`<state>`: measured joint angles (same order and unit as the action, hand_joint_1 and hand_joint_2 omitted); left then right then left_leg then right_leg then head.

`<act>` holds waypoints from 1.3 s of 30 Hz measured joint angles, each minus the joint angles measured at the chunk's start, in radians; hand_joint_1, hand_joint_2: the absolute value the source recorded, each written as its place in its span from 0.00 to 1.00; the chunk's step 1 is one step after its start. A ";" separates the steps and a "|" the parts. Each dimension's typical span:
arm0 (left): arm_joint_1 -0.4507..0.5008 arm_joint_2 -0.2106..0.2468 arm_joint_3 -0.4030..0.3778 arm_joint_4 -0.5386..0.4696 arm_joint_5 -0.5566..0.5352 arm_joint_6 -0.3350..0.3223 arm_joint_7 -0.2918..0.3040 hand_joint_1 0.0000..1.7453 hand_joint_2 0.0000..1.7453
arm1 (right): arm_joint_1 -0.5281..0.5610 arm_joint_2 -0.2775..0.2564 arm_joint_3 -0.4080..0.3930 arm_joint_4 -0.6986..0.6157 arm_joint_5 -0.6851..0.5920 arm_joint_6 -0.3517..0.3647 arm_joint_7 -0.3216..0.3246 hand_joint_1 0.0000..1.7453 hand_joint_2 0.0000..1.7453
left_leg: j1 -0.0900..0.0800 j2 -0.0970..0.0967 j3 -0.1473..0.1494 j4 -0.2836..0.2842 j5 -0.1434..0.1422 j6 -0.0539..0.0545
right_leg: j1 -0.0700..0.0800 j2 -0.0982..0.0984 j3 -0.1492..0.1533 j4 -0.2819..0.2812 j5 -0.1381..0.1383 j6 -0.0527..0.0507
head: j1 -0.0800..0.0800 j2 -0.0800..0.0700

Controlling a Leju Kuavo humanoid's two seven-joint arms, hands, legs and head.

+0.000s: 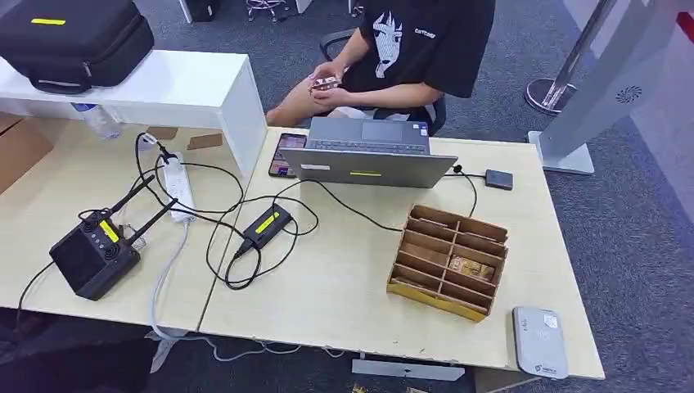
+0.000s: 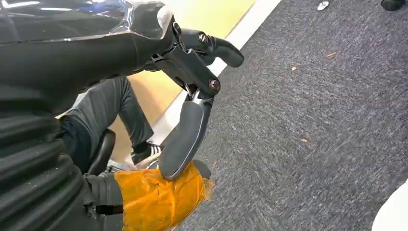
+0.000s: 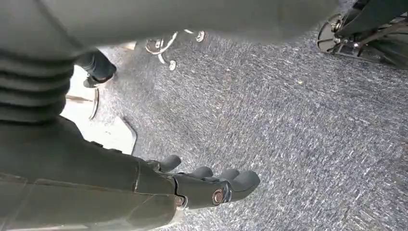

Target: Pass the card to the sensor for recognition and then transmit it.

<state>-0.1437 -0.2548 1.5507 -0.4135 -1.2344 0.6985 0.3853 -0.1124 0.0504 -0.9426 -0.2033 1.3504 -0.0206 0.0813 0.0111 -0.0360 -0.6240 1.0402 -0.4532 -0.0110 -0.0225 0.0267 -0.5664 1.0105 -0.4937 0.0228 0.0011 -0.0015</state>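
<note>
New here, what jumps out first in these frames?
The wooden divided box at the table's right, one card in a compartment, with the grey sensor at the near right corner. Behind the open laptop sits a person holding small cards.

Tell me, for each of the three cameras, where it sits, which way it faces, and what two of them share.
Head view: high on the robot, facing forward and down at the table with the wooden organizer, the sensor, a laptop and a seated person.
Left wrist view: behind the left hand, looking down at grey carpet; ribbed cover, thumb and fingers show, holding nothing.
Right wrist view: behind the right hand, looking at the carpet; its fingers are extended, empty.
Shared: both wrist views show the carpet.
</note>
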 joint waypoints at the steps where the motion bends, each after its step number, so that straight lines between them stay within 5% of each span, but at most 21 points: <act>1: 0.000 0.000 0.000 0.000 0.005 0.000 0.000 1.00 1.00 | 0.001 0.000 0.000 0.000 0.000 0.001 -0.002 0.97 1.00 | 0.000 0.000 0.000 0.000 0.000 0.000 | 0.000 0.000 0.000 0.000 0.000 0.000 | 0.000 0.000; 11: 0.000 0.003 0.000 0.000 0.021 0.000 -0.020 1.00 1.00 | 0.013 0.000 0.000 0.000 0.003 0.055 -0.037 1.00 1.00 | 0.000 0.000 0.000 0.000 0.000 0.000 | 0.000 0.000 0.000 0.000 0.000 0.000 | 0.000 0.000; 30: 0.000 0.007 0.000 0.000 -0.012 0.000 -0.021 1.00 1.00 | 0.020 0.000 0.019 0.000 0.027 0.037 -0.051 1.00 1.00 | 0.000 0.000 0.000 0.000 0.000 0.000 | 0.000 0.000 0.000 0.000 0.000 0.000 | 0.000 0.000; 31: 0.000 0.007 0.000 0.000 -0.012 0.000 -0.021 0.94 1.00 | 0.020 0.000 0.020 0.000 0.028 0.037 -0.051 0.97 1.00 | 0.000 0.000 0.000 0.000 0.000 0.000 | 0.000 0.000 0.000 0.000 0.000 0.000 | 0.000 0.000; 32: 0.000 0.007 0.000 0.000 -0.013 0.000 -0.021 0.00 1.00 | 0.020 0.000 0.021 0.000 0.029 0.037 -0.051 0.42 1.00 | 0.000 0.000 0.000 0.000 0.000 0.000 | 0.000 0.000 0.000 0.000 0.000 0.000 | 0.000 0.000; 33: 0.000 0.007 0.000 0.000 -0.015 0.000 -0.021 0.00 1.00 | 0.020 0.000 0.022 0.000 0.031 0.037 -0.051 0.42 1.00 | 0.000 0.000 0.000 0.000 0.000 0.000 | 0.000 0.000 0.000 0.000 0.000 0.000 | 0.000 0.000; 34: -0.001 0.007 0.000 0.000 -0.015 0.000 -0.021 0.00 1.00 | 0.020 0.000 0.024 0.000 0.032 0.037 -0.051 0.01 1.00 | 0.000 0.000 0.000 0.000 0.000 0.000 | 0.000 0.000 0.000 0.000 0.000 0.000 | 0.000 0.000; 39: -0.001 0.010 0.000 0.003 -0.012 0.000 -0.015 0.00 1.00 | 0.020 0.000 0.025 0.000 0.024 0.046 -0.036 0.00 1.00 | 0.000 0.000 0.000 0.000 0.000 0.000 | 0.000 0.000 0.000 0.000 0.000 0.000 | 0.000 0.000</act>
<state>-0.1445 -0.2445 1.5507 -0.4108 -1.2467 0.6985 0.3708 -0.0924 0.0504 -0.9178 -0.2033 1.3749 0.0256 0.0450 0.0111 -0.0360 -0.6240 1.0401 -0.4532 -0.0110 -0.0225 0.0267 -0.5664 1.0105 -0.4938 0.0227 0.0015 -0.0015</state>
